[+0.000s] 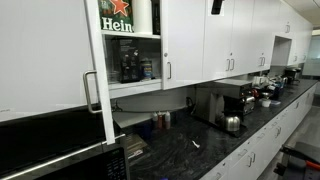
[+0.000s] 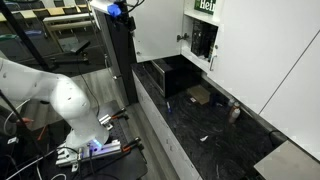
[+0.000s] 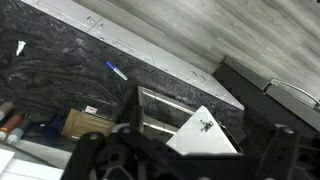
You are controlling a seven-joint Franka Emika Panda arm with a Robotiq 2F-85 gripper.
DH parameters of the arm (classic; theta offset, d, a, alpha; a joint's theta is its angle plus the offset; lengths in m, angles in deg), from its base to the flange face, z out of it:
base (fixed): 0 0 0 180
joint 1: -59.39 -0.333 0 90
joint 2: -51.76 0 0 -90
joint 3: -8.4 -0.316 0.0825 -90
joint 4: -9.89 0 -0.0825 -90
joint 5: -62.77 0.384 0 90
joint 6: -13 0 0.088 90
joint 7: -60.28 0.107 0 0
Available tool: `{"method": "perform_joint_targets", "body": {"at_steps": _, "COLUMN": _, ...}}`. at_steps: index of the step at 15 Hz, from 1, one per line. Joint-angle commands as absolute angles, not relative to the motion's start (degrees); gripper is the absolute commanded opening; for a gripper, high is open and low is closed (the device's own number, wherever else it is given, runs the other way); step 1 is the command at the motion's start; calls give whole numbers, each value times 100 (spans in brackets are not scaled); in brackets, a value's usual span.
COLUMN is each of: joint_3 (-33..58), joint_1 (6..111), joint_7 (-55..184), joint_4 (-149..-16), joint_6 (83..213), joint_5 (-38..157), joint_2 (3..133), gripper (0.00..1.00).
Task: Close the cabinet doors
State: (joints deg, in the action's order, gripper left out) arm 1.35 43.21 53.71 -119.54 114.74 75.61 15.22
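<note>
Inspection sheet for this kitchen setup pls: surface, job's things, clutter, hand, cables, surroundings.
Surface: black veined countertop, running under the upper cabinets.
Job's things: cabinet doors, one swung open, shelves and a green box exposed; its neighbour looks shut.
Clutter: kettle, coffee machine, microwave, blue pen.
Hand: hand is a dark shape at the bottom edge of the wrist view, above the countertop; open.
Cables: loose bundle on the mounting table by the arm's base.
Surroundings: long row of white upper cabinets.
</note>
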Motion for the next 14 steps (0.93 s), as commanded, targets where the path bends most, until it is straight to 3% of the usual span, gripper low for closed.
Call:
{"method": "perform_joint_targets", "body": {"at_steps": 1, "joint_3": 43, "joint_1": 4237, "joint_7": 5191, "joint_4": -11637, "joint_6": 11377, "joint_5": 7836, "joint_2": 1978, "gripper": 100}}
{"method": "perform_joint_targets", "body": {"at_steps": 8, "joint_3": -325, "joint_1": 4132, "joint_7": 5293, "joint_4": -11400, "joint_6": 11501, "joint_5": 7960, "joint_2": 2597, "gripper": 100}}
{"method": "perform_joint_targets", "body": {"at_steps": 14, "joint_3": -703, "joint_1": 4126, "joint_7": 5693, "joint_4": -11502, "joint_6": 12377, "joint_5": 7915, "joint_2": 2858, "gripper": 100}}
